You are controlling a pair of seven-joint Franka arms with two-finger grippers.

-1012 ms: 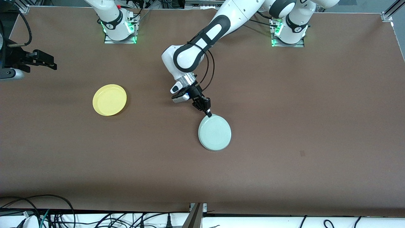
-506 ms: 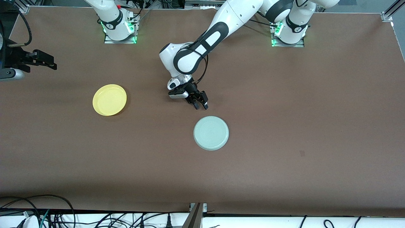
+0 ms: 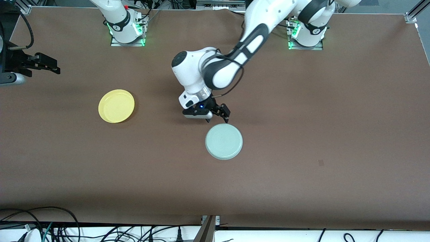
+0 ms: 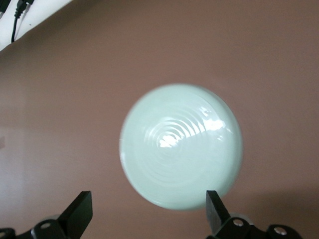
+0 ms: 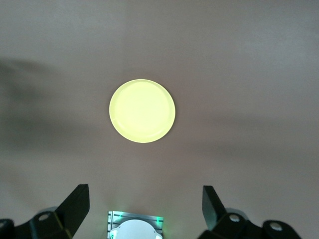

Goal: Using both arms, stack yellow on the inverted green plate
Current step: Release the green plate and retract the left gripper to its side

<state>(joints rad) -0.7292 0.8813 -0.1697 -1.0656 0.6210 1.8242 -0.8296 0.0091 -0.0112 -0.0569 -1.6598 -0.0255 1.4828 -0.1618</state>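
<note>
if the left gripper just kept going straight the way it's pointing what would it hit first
Most likely the green plate. The left gripper, fingers open, looks down at the upside-down plate, which lies between their tips in the left wrist view. Height above it is unclear.

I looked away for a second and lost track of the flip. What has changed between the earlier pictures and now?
The left gripper let go of the pale mint-green plastic plate, which dropped from tilted to flat on the brown table, ringed underside up. The gripper now hangs open above its edge. The bright-yellow plastic plate and the waiting, open right gripper stayed put.
</note>
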